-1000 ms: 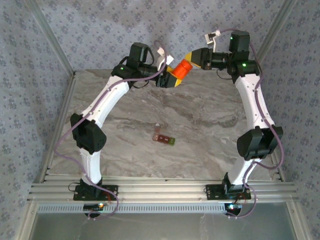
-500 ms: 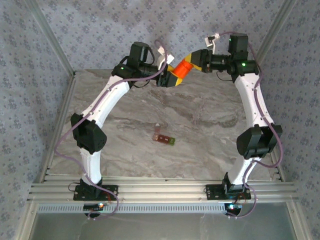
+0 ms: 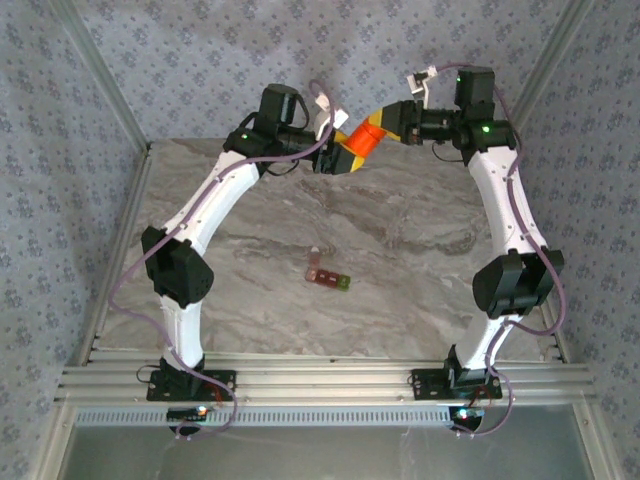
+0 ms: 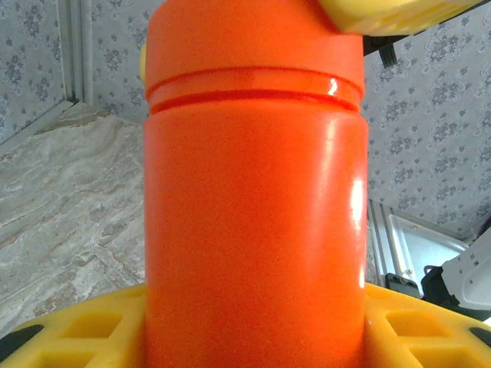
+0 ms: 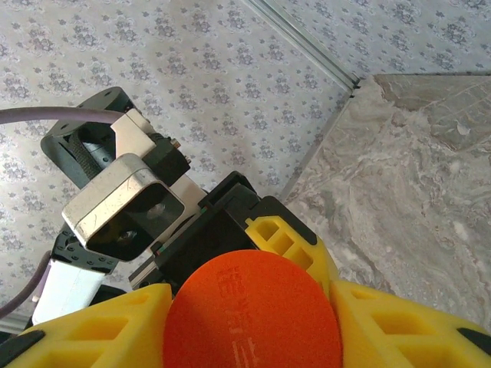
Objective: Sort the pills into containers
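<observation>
Grey-veined marble covers the table (image 3: 420,240), with flowered blue-grey wallpaper behind it and on both sides. Both arms reach up over the far edge of the table and meet there on one orange bottle (image 3: 362,138), which is held in the air, tilted, with its cap end higher and to the right.

The left gripper (image 3: 340,158) comes in from the left and has its yellow fingers (image 4: 77,337) closed around the lower body of the bottle. In the left wrist view the orange wall rises straight up from between them.

The right gripper (image 3: 385,117) comes in from the right at the upper end. In the right wrist view the round orange cap (image 5: 252,314) sits between its two yellow fingers (image 5: 115,330), which touch it on either side, so they grip the cap. Raised lettering on the cap is too faint to read.

The containers (image 3: 328,275) lie flat near the middle of the table, well apart from both arms. They form a short dark red-brown strip with a green compartment at its near right end. What is inside is too small to make out.
</observation>
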You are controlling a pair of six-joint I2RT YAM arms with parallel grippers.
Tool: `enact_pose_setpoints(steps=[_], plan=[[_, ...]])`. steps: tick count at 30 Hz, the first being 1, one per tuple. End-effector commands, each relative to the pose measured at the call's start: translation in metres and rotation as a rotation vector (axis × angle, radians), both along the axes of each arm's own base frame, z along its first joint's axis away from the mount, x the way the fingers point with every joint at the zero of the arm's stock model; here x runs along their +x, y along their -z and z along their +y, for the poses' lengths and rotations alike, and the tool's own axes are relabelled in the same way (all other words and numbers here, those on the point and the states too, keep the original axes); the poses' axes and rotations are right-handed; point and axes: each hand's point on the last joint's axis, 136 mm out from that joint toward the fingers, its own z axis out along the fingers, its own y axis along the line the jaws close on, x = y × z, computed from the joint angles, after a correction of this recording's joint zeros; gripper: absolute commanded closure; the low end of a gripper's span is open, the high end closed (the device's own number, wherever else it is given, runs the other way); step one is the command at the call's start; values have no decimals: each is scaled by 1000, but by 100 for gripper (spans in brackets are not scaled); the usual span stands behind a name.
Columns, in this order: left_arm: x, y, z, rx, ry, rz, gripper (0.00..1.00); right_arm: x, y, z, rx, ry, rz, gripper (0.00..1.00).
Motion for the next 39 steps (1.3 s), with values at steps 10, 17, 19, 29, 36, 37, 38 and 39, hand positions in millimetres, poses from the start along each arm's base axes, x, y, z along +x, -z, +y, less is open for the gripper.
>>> enact_pose_setpoints(steps=[10,17,19,29,36,37,38,39], plan=[[-7,-32,-3,-66,37,-96,100,-10,5,16,15,-54,38,57],[5,-25,-5,-16,-29,-134,100,-4,27,31,-28,47,163,63],[8,-20,-7,23,-58,-170,100,-1,37,35,-50,105,212,63],[12,-5,-17,123,-123,-274,100,6,62,47,-3,348,363,65],[12,-9,-14,83,-105,-235,100,8,21,10,66,380,278,41],[11,-11,-13,72,-99,-228,100,9,9,0,81,393,241,34],[10,-13,-13,61,-90,-222,100,9,-1,-10,92,407,203,29],[10,-14,-12,53,-86,-214,100,7,-8,-15,98,402,183,26]])
